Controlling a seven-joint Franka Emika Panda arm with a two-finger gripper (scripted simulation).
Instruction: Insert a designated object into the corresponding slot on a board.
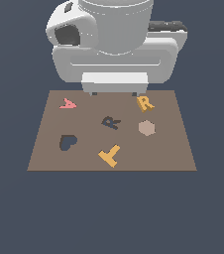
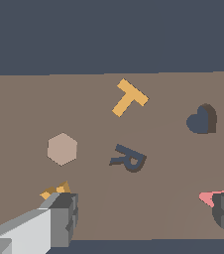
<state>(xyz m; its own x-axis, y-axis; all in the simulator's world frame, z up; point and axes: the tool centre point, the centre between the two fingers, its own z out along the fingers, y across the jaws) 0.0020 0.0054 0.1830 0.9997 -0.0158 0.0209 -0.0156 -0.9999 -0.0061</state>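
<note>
The hand [image 2: 143, 218] hangs low over the far edge of the board [image 1: 173, 149], its two fingers spread wide apart and gripping nothing; in the wrist view one finger [image 2: 62, 213] stands right in front of the orange R block [image 1: 144, 103], hiding all but a sliver of it, while the other sits well off beside the pink arrow-like piece [image 1: 68, 103]. The two are too far apart to be closing on the letter, which rests on the board near its far edge, toward the exterior view's right, not between the fingers but at one of them. The R-shaped slot [image 1: 111, 121] lies open and dark near the middle of the board, a short way from the block and apart from it. As far as I can judge, nothing of the task is done: the block is not grasped, not lifted, not seated, and the hand probably needs to centre over the letter before closing. Around the slot lie a pale hexagon piece [image 1: 146, 128] just beside the path from block to slot, an orange T-shaped piece [image 1: 110, 155] nearer the front edge, and a dark heart-shaped cutout [image 1: 67, 142] toward the exterior view's left. The hexagon looks the likeliest thing to be nudged during a carry; the slot itself is unobstructed.
</note>
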